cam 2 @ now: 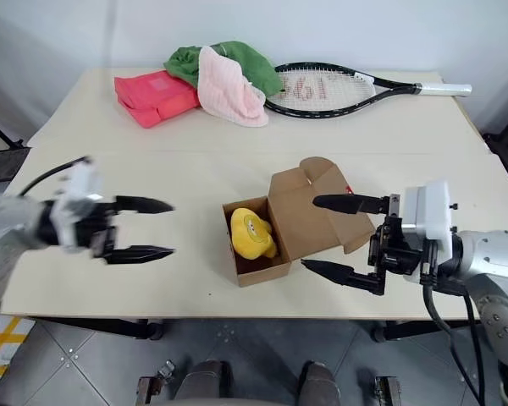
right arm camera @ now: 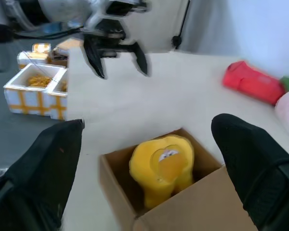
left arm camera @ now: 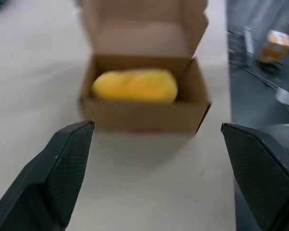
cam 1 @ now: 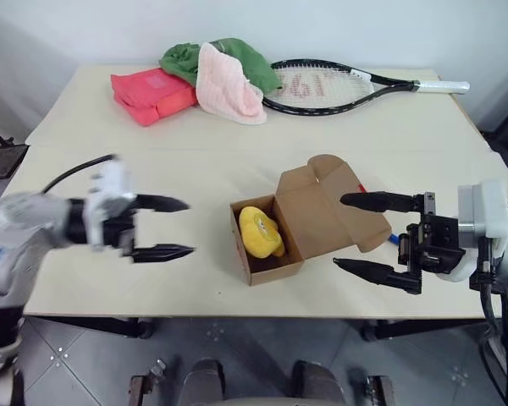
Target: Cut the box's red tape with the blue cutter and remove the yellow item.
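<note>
Sitting open near the front of the table [cam 1: 93,110], the box [cam 1: 275,245] has its lid folded back and one yellow item [cam 1: 261,232] inside. You have the left gripper [cam 1: 176,227] hovering well to the box's left, fingers spread wide, nothing between them. Your right gripper [cam 1: 356,233] hangs just right of the lid, also spread and empty. A sliver of blue cutter [cam 1: 394,238] peeks out behind its fingers. At the far edge you can count one red package [cam 1: 151,93], one green cloth [cam 1: 237,57], one pink cloth [cam 1: 227,86] and one racket [cam 1: 339,85].
</note>
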